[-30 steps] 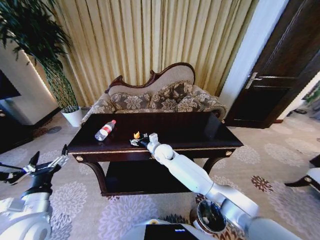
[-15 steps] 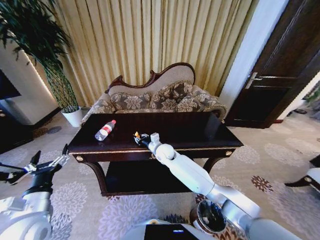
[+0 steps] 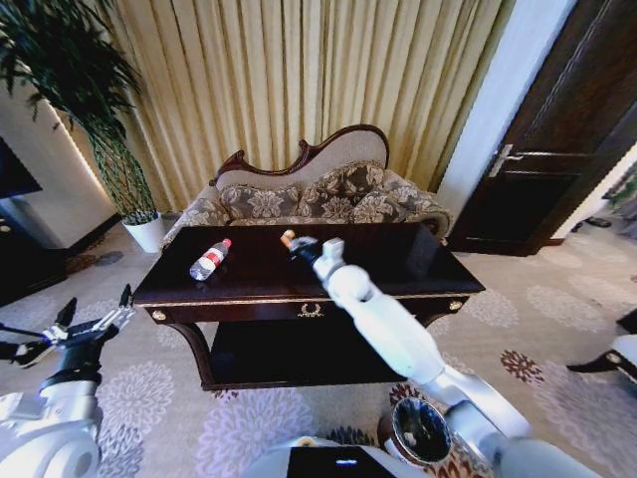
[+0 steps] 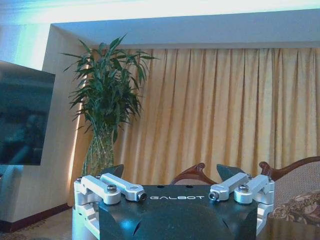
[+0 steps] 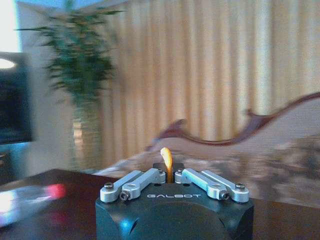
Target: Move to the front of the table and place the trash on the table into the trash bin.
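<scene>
Since a second ago the right gripper (image 3: 290, 240) has lifted off the front edge of the table (image 3: 418, 282) and now hangs above the middle of its top, carrying the orange scrap (image 3: 286, 236) up with it; the scrap no longer lies on the wood. From the right wrist camera the fingers of that gripper (image 5: 168, 176) are drawn together on the orange scrap (image 5: 166, 159), which stands up between the tips as a thin curled strip. The right arm reaches out from the lower right of the head view, across the table's front edge. The bottle (image 3: 209, 260) lies on its side on the left part of the tabletop, red cap pointing toward the sofa (image 3: 318, 195) behind the table, well apart from the raised gripper; in the right wrist view it shows as a blurred clear shape with a red end (image 5: 30, 199) on the dark surface. The trash bin (image 3: 420, 432) stands on the carpet near the robot's base, below the right arm, its black liner open upward. The left gripper (image 3: 90, 327) waits low at the robot's left side, away from the table, with its fingers (image 4: 116, 171) spread apart and nothing between them.
</scene>
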Tool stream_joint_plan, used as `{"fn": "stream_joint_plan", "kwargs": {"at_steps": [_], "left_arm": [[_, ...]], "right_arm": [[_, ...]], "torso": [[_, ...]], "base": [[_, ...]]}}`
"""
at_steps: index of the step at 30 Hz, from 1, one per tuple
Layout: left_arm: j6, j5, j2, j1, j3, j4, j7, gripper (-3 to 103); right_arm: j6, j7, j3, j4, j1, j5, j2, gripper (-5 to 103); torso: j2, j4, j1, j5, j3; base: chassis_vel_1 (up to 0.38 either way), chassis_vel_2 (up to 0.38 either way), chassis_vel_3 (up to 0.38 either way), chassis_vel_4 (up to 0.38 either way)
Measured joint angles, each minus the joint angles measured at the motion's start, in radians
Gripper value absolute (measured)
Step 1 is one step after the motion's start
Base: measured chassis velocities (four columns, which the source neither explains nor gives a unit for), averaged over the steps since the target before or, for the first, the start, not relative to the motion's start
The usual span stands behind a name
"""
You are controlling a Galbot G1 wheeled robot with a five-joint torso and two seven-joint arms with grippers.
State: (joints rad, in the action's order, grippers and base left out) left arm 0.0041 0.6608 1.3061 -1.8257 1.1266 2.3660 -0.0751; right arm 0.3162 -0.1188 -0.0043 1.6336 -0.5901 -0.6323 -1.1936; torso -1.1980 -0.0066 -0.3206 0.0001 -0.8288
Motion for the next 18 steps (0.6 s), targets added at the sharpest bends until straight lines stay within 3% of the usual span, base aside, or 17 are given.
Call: {"fn": "stream_joint_plan", "kwargs": {"at_steps": [5, 18], "left_arm": [[0.0, 0.011, -0.029, 0.018, 0.001, -0.044, -0.002, 100], [0.002, 0.024, -0.072, 0.035, -0.012, -0.071, 0.0, 100]], "right_arm": [[-0.025, 0.0, 0.134, 0.041, -0.138, -0.01, 0.113, 3], [-0.053, 0.0, 0.276, 0.065, -0.251, 0.053, 0.156, 3]], "torso": [[0.0, -0.0007, 0.0, 0.0002, 0.0], [0.0, 0.0002, 0.0, 0.0, 0.0]], "base": [[0.0, 0.0, 0.0, 0.0], [0.0, 0.0, 0.0, 0.0]]}}
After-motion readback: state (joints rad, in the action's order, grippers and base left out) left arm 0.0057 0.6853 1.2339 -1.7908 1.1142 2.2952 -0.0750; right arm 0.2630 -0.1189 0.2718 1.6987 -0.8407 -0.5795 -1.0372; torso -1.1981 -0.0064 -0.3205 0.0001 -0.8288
